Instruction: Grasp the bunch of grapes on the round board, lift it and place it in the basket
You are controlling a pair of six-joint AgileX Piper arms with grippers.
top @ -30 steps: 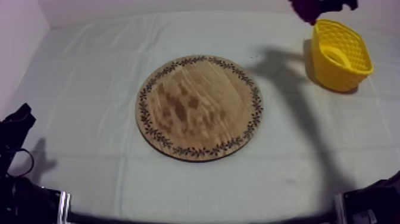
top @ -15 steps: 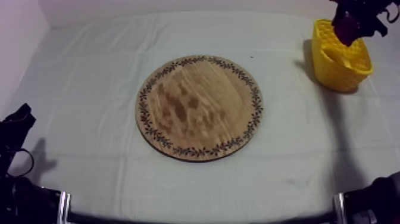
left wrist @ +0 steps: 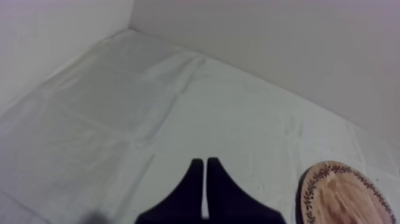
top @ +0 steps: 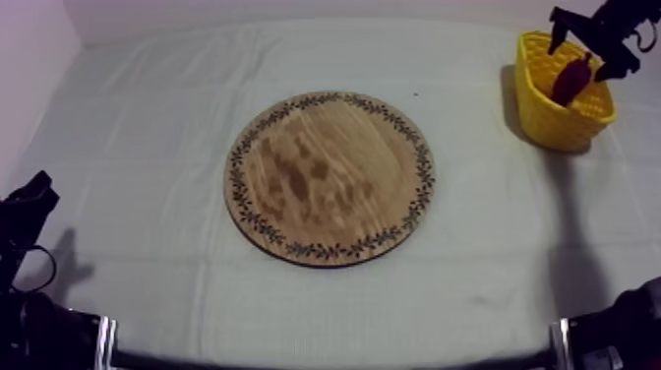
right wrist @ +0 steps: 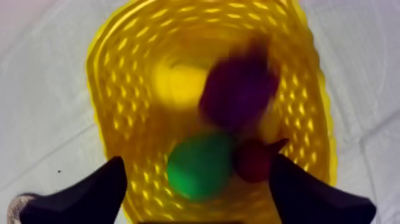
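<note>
My workspace, seen remotely: a robot test bench in a lab-like room, not a home. A table (top: 148, 148) under a plain grey-white cloth stands against bare pale walls (left wrist: 268, 47). On it are staged props, a round wooden board (top: 330, 177) with a patterned rim and a yellow basket (top: 551, 123) holding toy fruit (right wrist: 199, 167). Black arm parts (top: 25, 212) flank the near edge.
</note>
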